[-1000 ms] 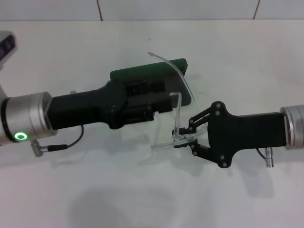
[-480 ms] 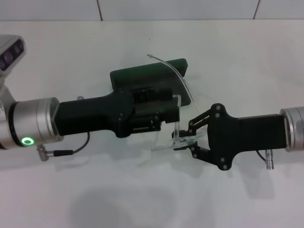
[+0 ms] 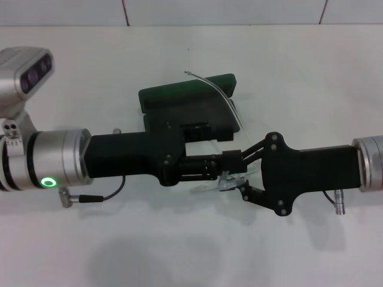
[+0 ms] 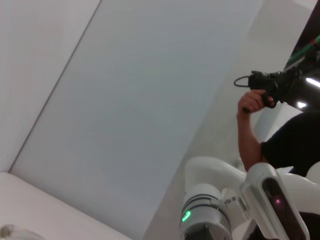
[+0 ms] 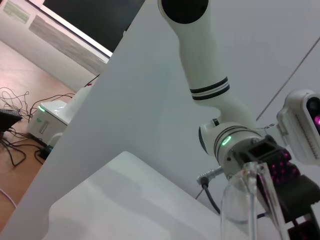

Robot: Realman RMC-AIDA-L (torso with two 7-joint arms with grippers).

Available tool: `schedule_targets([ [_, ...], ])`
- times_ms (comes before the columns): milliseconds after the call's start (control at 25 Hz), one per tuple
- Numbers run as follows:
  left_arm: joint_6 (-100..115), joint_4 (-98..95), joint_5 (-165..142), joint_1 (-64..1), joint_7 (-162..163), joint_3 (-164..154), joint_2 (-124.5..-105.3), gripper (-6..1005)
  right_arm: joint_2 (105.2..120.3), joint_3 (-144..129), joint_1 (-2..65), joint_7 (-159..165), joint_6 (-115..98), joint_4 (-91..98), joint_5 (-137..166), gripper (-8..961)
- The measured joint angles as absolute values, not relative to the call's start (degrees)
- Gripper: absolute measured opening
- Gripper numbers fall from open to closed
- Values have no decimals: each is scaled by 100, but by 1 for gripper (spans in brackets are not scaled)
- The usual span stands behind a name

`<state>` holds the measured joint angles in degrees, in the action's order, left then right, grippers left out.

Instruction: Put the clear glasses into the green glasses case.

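The green glasses case point(image 3: 179, 98) lies on the white table beyond both arms, its dark lid showing. My right gripper point(image 3: 234, 180) comes in from the right and is shut on the clear glasses point(image 3: 221, 182) at their frame, just in front of the case. One thin clear arm point(image 3: 210, 83) of the glasses arcs up over the case's right end. My left gripper point(image 3: 229, 166) reaches from the left, its tip right against the glasses and the right gripper. In the right wrist view a clear lens point(image 5: 241, 206) stands in front of the left gripper point(image 5: 280, 172).
The white table point(image 3: 179, 239) spreads around both arms, with a tiled wall point(image 3: 227, 11) behind it. A cable point(image 3: 96, 194) hangs under the left wrist. In the left wrist view a person point(image 4: 260, 120) holding a controller stands beyond the robot.
The left arm has slid right and toward the front, off the case, until its gripper meets the glasses. The glasses have hardly moved. The right gripper has stayed in place.
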<state>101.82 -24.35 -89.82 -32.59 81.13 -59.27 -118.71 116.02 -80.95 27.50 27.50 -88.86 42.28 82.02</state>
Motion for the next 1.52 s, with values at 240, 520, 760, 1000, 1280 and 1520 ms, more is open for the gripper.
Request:
schedule_targets([
  [240, 10161, -2426, -9106, -3284, 8136, -5917, -11902, 702, 11601, -8095, 2740, 2750, -8888, 4227, 8208, 118],
  [520, 10181, -2468, -8793, -3099, 8099, -5851, -11715, 702, 11582, -8065, 2690, 2749, -9212, 4227, 8211, 117],
  [760, 9948, -2628, -8843, -2745, 7618, -5724, -11415, 702, 11574, -8030, 2682, 2655, -10166, 4229, 7962, 117],
  [1000, 9358, -2884, -8874, -2513, 6894, -5709, -11556, 702, 11605, -8219, 2900, 2760, -10793, 3852, 7278, 117],
  [1280, 9279, -2799, -8551, -2624, 5727, -5731, -11960, 702, 11619, -8724, 3841, 3651, -10761, 2629, 6590, 118],
  [1520, 9381, -2290, -7762, -2735, 5088, -5747, -11964, 702, 11619, -8751, 3995, 4531, -10286, 2402, 6493, 117],
])
